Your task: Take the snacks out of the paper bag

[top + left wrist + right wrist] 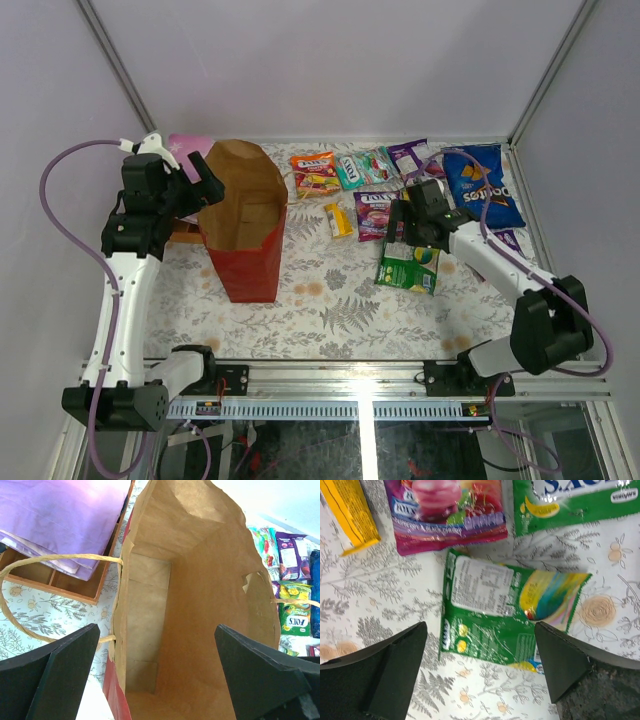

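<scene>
The red paper bag [243, 262] stands upright at the left with its mouth open. In the left wrist view its brown inside [200, 605] shows no packet. My left gripper [197, 186] is open at the bag's left rim, its jaws [157, 680] spread over the mouth. Several snacks lie on the table to the right: orange-red [315, 172], teal [350, 170], purple [372, 213], yellow [338, 220] and the blue chip bag [482, 186]. My right gripper [410, 228] is open and empty just above a green packet [408, 268], which lies flat between its jaws [480, 670] in the right wrist view [500, 615].
An orange wooden box [60, 582] with a pink-purple cloth [65, 515] stands left of the bag, close to my left gripper. The bag's string handle [30, 562] hangs over it. The flowered tablecloth [340, 310] covers the table. Walls close the back and sides.
</scene>
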{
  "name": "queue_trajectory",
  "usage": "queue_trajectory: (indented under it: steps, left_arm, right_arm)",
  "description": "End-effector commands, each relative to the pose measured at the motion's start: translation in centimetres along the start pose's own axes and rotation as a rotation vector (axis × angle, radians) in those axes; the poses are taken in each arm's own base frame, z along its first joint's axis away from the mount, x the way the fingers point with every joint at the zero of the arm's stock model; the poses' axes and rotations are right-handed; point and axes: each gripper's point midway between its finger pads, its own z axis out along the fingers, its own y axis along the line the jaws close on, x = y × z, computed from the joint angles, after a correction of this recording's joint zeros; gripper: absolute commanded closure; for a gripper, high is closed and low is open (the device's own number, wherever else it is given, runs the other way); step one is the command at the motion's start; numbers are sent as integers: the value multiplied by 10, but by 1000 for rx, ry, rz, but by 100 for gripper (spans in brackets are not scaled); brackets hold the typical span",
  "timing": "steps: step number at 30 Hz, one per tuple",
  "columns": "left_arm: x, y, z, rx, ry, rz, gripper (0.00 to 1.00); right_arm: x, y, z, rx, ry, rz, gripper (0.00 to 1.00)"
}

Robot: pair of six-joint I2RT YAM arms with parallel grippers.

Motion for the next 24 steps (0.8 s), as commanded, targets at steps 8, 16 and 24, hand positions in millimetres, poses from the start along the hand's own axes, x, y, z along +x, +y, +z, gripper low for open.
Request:
queue_trajectory:
  steps: [8, 16, 24]
  left_arm:
    - [-18, -2, -10, 10, -81, 24, 0]
    - [-12, -3, -7, 21, -65, 21, 0]
    - [-12, 0, -10, 8, -67, 26, 0]
  right_arm:
    - [0, -10, 29, 175, -11, 61, 5]
    - [20, 6, 49, 164, 65, -15, 1]
    - [43, 15, 69, 198, 151, -107, 1]
